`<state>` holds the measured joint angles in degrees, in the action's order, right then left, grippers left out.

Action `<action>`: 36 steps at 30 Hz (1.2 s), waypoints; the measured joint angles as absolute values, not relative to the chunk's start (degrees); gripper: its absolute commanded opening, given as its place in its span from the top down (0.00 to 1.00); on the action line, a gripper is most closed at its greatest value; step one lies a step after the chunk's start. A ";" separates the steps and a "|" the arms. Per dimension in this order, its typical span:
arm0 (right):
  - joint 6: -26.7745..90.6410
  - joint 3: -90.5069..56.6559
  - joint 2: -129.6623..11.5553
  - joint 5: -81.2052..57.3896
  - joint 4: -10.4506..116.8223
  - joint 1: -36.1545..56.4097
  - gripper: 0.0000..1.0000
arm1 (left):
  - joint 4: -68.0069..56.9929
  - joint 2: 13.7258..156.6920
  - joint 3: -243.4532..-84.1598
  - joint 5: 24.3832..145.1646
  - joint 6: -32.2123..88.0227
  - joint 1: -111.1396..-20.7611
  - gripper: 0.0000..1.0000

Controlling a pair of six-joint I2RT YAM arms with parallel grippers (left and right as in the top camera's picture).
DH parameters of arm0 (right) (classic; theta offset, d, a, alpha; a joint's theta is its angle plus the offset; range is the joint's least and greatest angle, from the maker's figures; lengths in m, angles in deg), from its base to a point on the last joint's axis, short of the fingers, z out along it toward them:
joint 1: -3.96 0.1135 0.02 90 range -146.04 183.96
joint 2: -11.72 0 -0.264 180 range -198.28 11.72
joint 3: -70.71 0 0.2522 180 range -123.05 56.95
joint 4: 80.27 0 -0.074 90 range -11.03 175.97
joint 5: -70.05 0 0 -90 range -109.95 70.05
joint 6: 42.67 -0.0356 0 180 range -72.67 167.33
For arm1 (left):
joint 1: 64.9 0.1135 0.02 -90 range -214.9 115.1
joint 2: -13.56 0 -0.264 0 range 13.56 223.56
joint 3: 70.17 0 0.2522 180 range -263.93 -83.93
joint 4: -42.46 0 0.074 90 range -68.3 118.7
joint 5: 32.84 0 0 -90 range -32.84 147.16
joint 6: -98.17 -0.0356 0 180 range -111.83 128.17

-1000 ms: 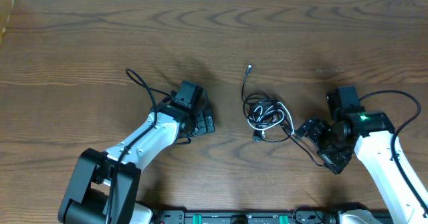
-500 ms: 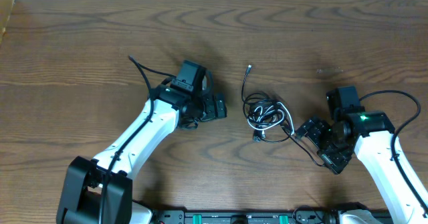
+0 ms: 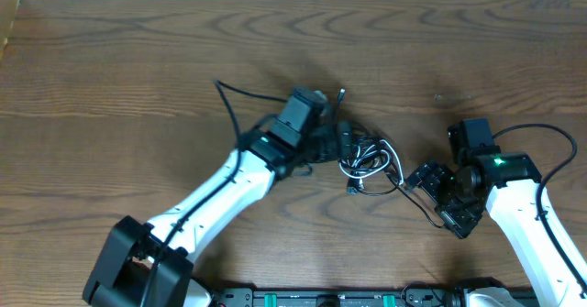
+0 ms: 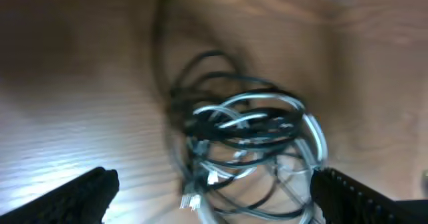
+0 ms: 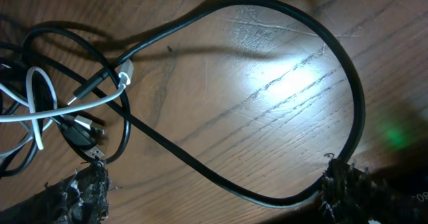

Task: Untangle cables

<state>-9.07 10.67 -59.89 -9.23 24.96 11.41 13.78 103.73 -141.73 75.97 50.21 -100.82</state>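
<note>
The cables lie in one tangle at the table's middle: a thin black cable (image 3: 336,124) with one plug end pointing far, and a white cable (image 3: 391,151) looped through it. My left gripper (image 3: 341,146) is at the tangle's left side, open. In the blurred left wrist view the black cable (image 4: 214,55) and white cable (image 4: 314,132) fill the space ahead of and between the fingers (image 4: 85,194). My right gripper (image 3: 429,197) stands open at the tangle's right. A wide loop of black cable (image 5: 349,83) runs between its fingers (image 5: 75,194), with the white cable (image 5: 32,112) at the left.
The brown wooden table (image 3: 138,50) ends at a white wall along the far side. The left arm's own thick black wire (image 3: 229,101) arches behind its wrist. The right arm's wire (image 3: 550,131) curves at the far right.
My left arm has swung right across the table, from well left of the tangle to right against it. The right arm and the cables have not moved.
</note>
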 measured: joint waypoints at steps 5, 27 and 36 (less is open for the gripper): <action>-9.07 10.67 -59.89 -9.12 24.94 11.41 0.01 | 16.54 103.75 -141.73 66.11 55.46 -106.46 0.03; -9.07 10.69 -59.89 -8.75 24.94 11.41 0.01 | 27.51 114.51 -141.73 54.87 64.35 -111.62 0.92; -7.04 10.69 -59.89 -8.75 24.94 11.41 0.01 | 24.34 113.26 -141.73 55.53 63.28 -110.72 0.92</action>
